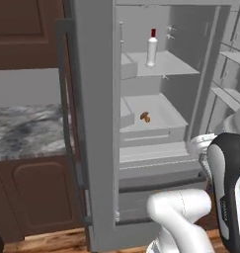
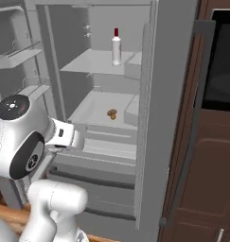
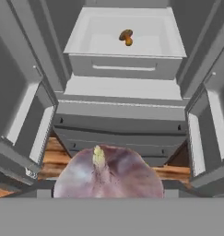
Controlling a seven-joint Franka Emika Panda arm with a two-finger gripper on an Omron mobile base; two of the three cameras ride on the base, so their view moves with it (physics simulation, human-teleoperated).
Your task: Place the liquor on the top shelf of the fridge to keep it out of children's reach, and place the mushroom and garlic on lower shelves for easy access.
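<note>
Dark brown wooden cabinets [image 1: 27, 22] fill the upper left of the left base view, with a pale grey wall strip [image 1: 25, 86] below them. Under that runs a counter [image 1: 27, 131] of grey-and-white marbled stone, and beneath it a brown base cabinet door [image 1: 40, 195] with a raised panel. The floor [image 1: 47, 243] is warm orange-brown wood planking, showing along the bottom edge. In the right base view, tall dark brown cabinetry [image 2: 206, 179] stands at the right, holding a black glass-fronted built-in oven [image 2: 220, 61]. Lighting is even and soft, without strong shadows.
</note>
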